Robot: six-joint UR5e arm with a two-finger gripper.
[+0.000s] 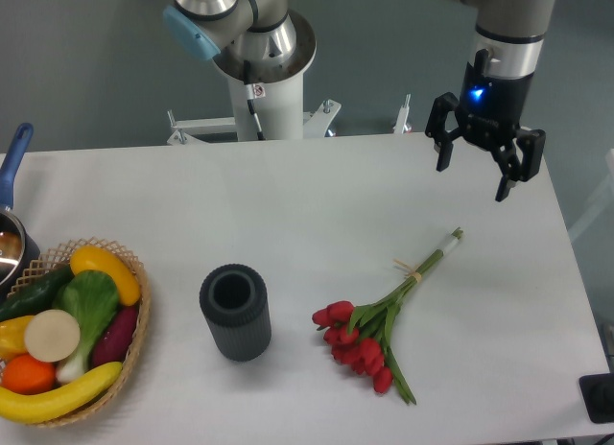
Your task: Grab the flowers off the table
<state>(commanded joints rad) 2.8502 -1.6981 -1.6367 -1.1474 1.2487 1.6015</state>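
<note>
No legible text anywhere.

Gripper (472,178): held above the bench's far right side, jaws spread wide, nothing gripped.
Flowers (382,321): laid flat on the bench (317,205), heads near, stems angled toward the gripper.
Cylinder (235,312): stood left of the flowers.

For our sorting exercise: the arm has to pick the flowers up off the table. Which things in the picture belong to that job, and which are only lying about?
Belongs to the job:
flowers, lying flat
table
gripper, open, above the table

Just lying about:
dark ribbed cylinder
wicker basket of produce
pot with blue handle at the left edge
</note>
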